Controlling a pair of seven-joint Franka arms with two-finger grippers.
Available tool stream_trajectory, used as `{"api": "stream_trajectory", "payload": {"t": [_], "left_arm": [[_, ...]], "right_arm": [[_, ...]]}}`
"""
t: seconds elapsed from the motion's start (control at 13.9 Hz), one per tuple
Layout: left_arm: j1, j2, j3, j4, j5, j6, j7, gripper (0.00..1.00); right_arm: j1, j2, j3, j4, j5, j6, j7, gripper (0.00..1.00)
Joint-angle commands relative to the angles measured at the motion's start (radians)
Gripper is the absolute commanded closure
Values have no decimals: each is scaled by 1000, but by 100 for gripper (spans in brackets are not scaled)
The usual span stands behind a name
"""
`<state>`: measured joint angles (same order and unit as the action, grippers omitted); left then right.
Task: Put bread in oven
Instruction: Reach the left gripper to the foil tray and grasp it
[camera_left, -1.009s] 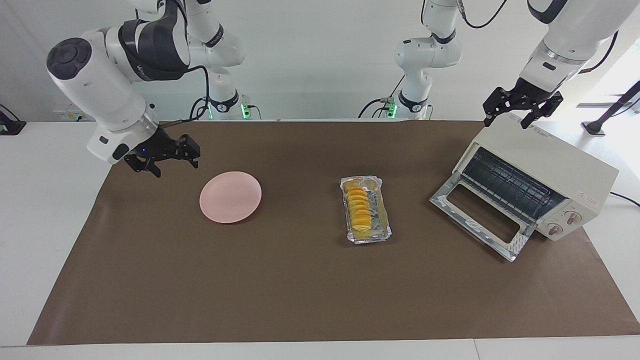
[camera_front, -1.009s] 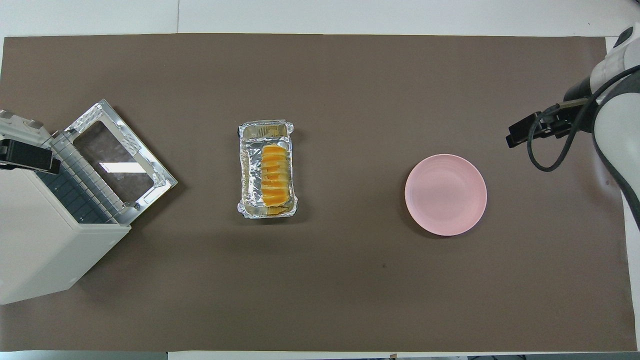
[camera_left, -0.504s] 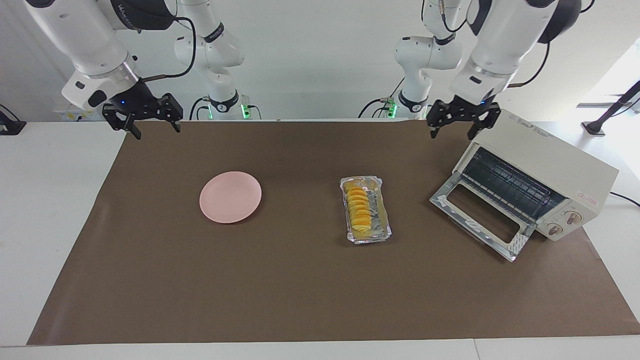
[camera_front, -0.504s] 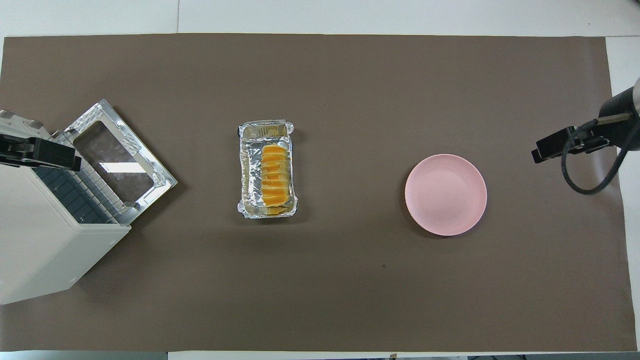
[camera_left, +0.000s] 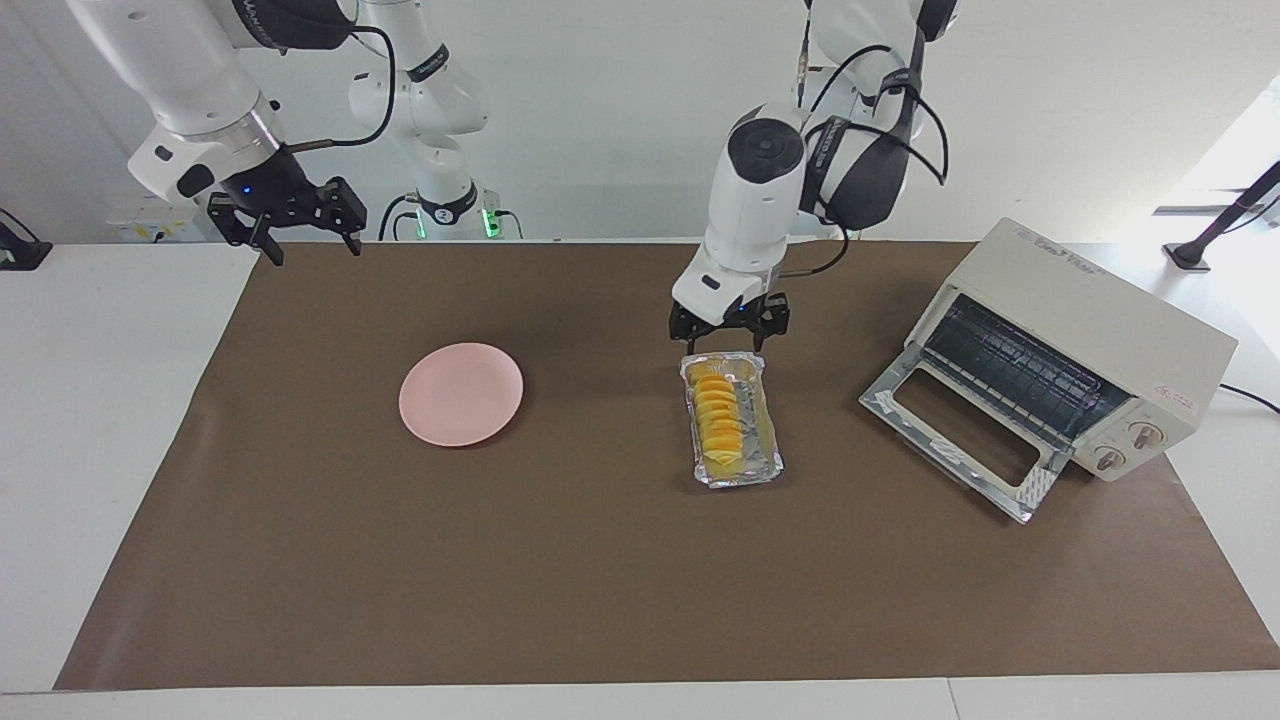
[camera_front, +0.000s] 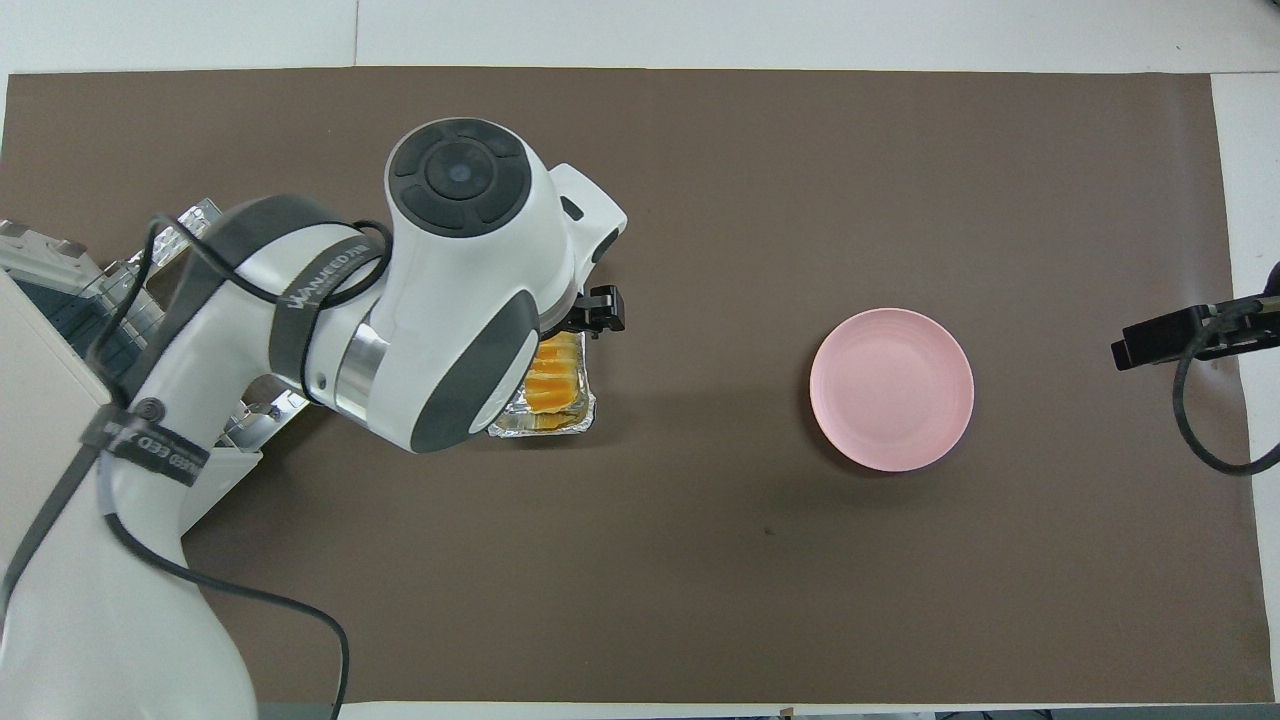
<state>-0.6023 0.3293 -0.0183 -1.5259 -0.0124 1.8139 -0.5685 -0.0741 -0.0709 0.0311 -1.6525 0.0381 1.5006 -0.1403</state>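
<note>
Left fingers (camera_left: 728, 336) spread, empty, over the foil tray's (camera_left: 765, 425) middle. Bread (camera_left: 722, 415) lies in the tray well under them. Oven (camera_left: 1075, 345) door down. Right fingers (camera_left: 298, 235) spread, empty, waiting.

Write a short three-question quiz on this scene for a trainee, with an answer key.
1. True or false: the oven door is shut.
2. Which gripper is over the foil tray that holds the bread? A) left gripper B) right gripper C) neither
3. Fill in: the pink plate lies toward the ____ arm's end of the table.

Key:
1. False. The door hangs open, with the dark rack showing inside.
2. A. The left gripper is open, well above the tray's middle, holding nothing. The right gripper waits, open, over the mat's edge at its own end.
3. Right.
</note>
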Motion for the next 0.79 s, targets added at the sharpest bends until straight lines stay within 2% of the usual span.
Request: {"api": "stream_trajectory", "payload": {"t": [0.0,0.14,0.22,0.36,0.5,0.72], "left_arm": [[-36,56,15,10,6,64,-30,0],[-53,112,15,1,5,109,-30,1],[-53,117,15,-40,6,152,-30,6],[-53,129,15,-60,6,185,-31,7],[-54,149,15,-63,6,205,-31,17],[-53,169,17,-63,6,225,-31,18]], "right_arm": [[-39,-30,19,-21,-6,13,21,0],[-49,-35,21,-10,-4,10,60,0],[-49,-35,21,-10,-4,12,64,0],[-46,-35,21,-9,-6,13,64,0],[-47,-35,21,-7,-6,15,59,0],[-46,-40,24,5,-6,9,64,0]]}}
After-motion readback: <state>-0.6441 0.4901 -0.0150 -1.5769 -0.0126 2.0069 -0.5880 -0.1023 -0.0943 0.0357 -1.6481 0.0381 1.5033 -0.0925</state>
